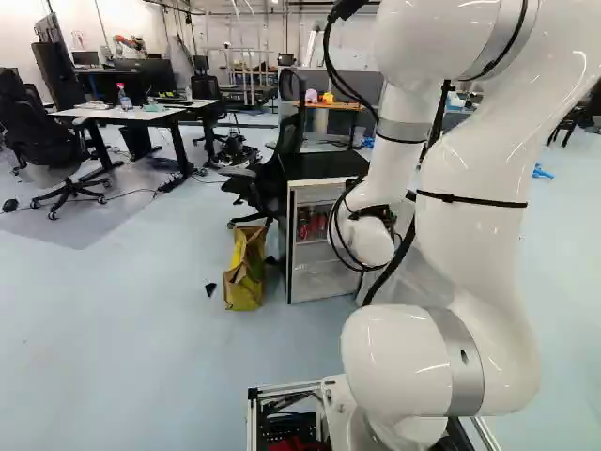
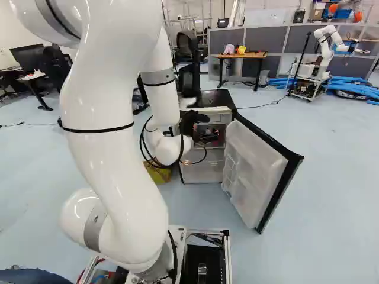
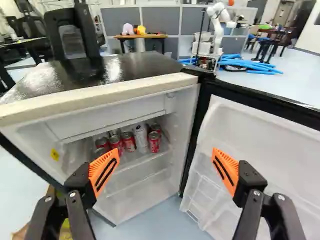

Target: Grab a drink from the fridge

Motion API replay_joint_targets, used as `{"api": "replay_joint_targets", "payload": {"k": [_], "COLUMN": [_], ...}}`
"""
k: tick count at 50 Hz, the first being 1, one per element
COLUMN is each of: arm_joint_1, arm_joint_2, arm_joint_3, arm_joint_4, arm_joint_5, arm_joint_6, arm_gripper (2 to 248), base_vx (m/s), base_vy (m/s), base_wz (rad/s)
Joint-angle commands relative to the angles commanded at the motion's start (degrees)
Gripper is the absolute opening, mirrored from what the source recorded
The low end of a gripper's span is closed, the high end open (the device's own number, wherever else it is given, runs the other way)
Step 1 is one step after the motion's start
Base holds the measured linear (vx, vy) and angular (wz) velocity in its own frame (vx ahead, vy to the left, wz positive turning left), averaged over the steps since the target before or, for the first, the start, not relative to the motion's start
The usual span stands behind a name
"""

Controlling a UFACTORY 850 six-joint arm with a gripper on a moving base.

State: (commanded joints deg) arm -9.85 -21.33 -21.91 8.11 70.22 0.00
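Though the fridge door (image 3: 265,142) is open, cans (image 3: 129,141) sit ungrasped inside; gripper (image 3: 165,156) spread wide, empty; grasp and pull-out left.

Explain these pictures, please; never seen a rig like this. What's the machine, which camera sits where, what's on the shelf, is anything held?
The machine is one white arm on a moving base, ending in a black two-fingered claw with orange pads.

Two pictures come from the base, behind the arm: one camera to its left, one to its right. The third comes from the wrist, looking along the claw.

Ahead is a small fridge with its door open. On a shelf inside stand several cans, mostly red, one tall and pale. A yellow and brown bag stands on the floor beside the fridge.

Nothing is held: the claw is spread wide, with the cans farther ahead, in the fridge.
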Motion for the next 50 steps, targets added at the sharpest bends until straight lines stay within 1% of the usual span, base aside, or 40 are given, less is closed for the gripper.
{"api": "replay_joint_targets", "payload": {"k": [26,28,30,50], "arm_joint_1": [0.0,0.0,-0.01,-0.32], "arm_joint_2": [-5.1,-5.45,-5.85,-10.05], "arm_joint_3": [-1.66,-1.79,-1.93,-3.75], "arm_joint_4": [-15.68,-16.42,-16.83,-16.83], "arm_joint_5": [0.0,0.0,0.0,0.0], "arm_joint_6": [0.0,0.0,0.0,0.0], "arm_gripper": [247,247,247,247], "base_vx": [0.0,0.0,0.0,0.0], "base_vy": [0.0,0.0,0.0,0.0], "base_wz": [0.0,0.0,0.0,0.0]}}
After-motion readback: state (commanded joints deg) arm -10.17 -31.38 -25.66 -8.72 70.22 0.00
